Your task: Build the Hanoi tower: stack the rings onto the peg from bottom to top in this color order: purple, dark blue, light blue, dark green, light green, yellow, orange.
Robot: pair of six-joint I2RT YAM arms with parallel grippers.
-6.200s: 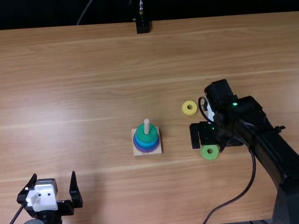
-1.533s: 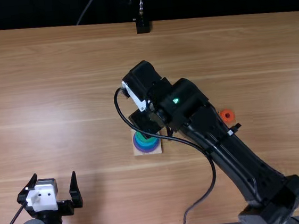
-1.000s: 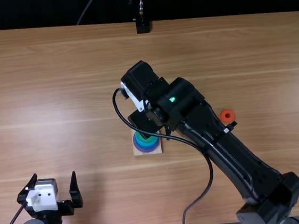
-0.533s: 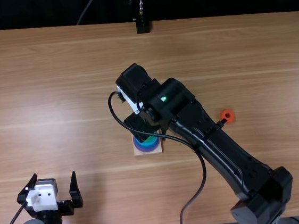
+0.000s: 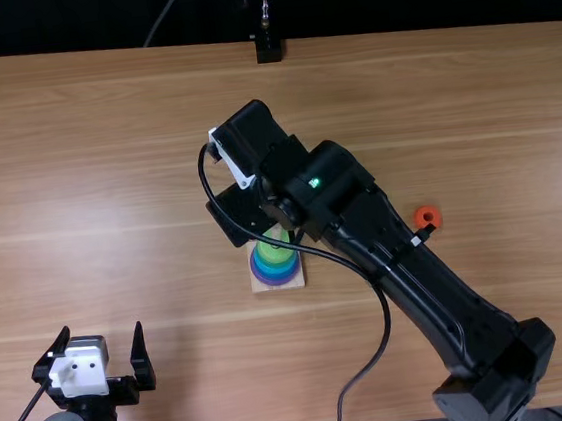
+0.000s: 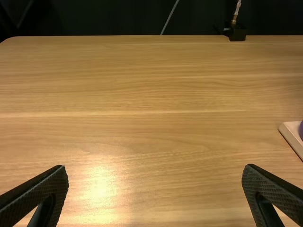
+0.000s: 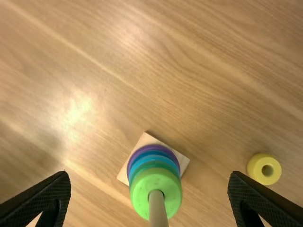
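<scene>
At the near edge of the bench [image 5: 158,183], my left gripper [image 5: 102,330] is parked just as it was earlier, jaws apart. Farther in, the light green ring [image 7: 139,191] now sits around the peg [image 7: 157,208] on top of the stack — it lay loose on the bench 6.2 s ago. The right gripper [image 7: 147,173] has since backed off a little, jaws apart with nothing between them. So five rings look to be down in order, and I judge yellow comes next. The orange ring [image 5: 436,214] lies off to the right; the yellow ring [image 7: 257,166] is on the bench, apart from the base [image 7: 182,161]. The right arm [image 5: 431,295] and its looping cable [image 5: 385,312] hang over that area — I'd lift clear of the peg before swinging across.
</scene>
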